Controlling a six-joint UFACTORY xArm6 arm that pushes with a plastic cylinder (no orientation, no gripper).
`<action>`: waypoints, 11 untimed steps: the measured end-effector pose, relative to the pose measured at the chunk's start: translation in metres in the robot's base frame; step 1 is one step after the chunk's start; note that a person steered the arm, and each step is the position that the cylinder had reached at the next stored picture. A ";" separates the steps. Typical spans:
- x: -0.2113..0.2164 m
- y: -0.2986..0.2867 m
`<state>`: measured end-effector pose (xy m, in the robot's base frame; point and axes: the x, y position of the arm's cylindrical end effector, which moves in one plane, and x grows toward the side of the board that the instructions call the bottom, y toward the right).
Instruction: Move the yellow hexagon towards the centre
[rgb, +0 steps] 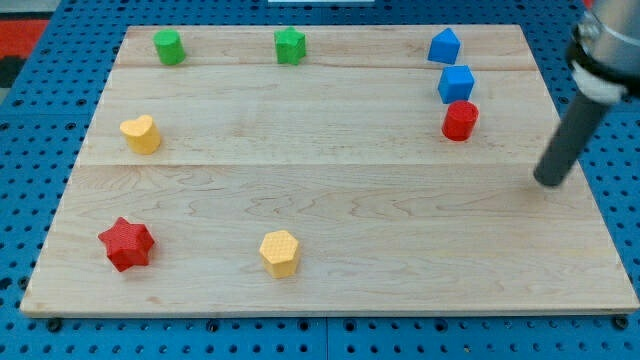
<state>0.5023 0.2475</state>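
Observation:
The yellow hexagon (280, 252) lies near the board's bottom edge, a little left of the middle. My tip (549, 182) rests on the board near its right edge, far to the right of the yellow hexagon and above its level. The dark rod rises from the tip to the view's top right corner. The tip touches no block; the closest is the red cylinder (460, 120), up and to its left.
A wooden board (330, 200) on a blue pegboard. A green cylinder (168, 47) and a green star (290, 45) sit at the top. Two blue blocks (444, 46) (456, 84) stand top right. A yellow heart (141, 133) is left, a red star (126, 243) bottom left.

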 end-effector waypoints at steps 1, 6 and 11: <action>0.055 -0.055; 0.108 -0.295; 0.046 -0.245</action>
